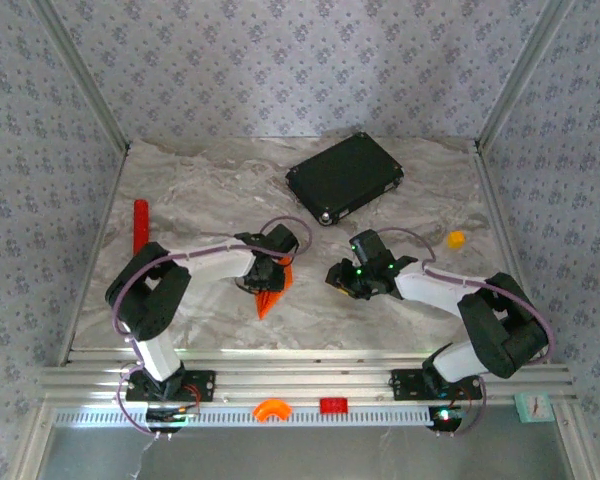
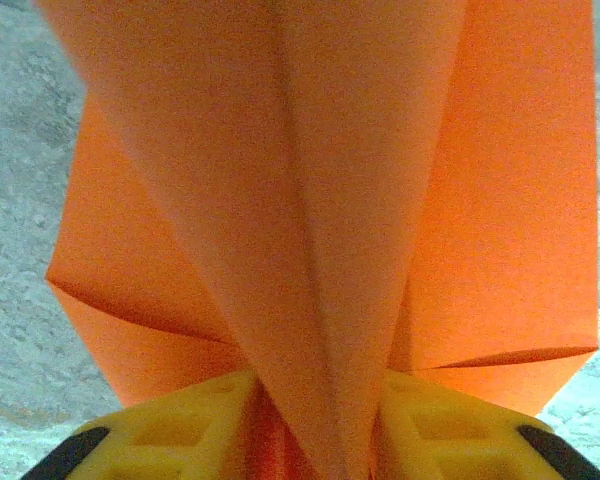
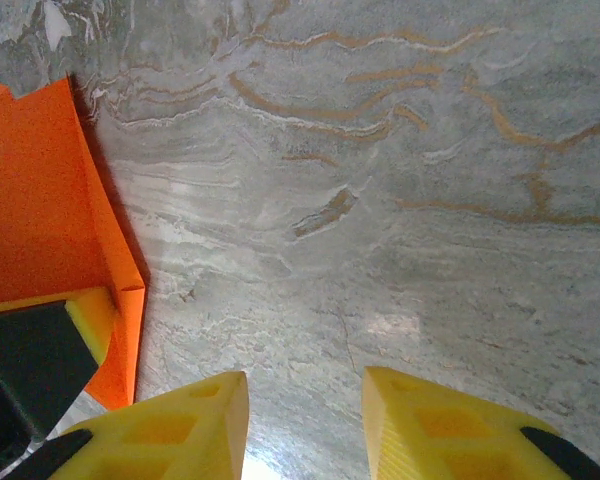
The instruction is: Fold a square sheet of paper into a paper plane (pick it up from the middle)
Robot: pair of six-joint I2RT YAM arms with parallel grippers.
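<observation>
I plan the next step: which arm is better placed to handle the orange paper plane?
Probably left. The paper plane sits between the fingers of the left tool; the right tool hangs open and empty over the table, beside the paper.

We saw the left arm point(image 1: 215, 265) and right arm point(image 1: 435, 288) alike — white links, black joints, thin lilac cables point(image 1: 117, 305), green lights point(image 1: 358, 268) — with blocky yellow fingers point(image 3: 170, 435), black-backed.
</observation>
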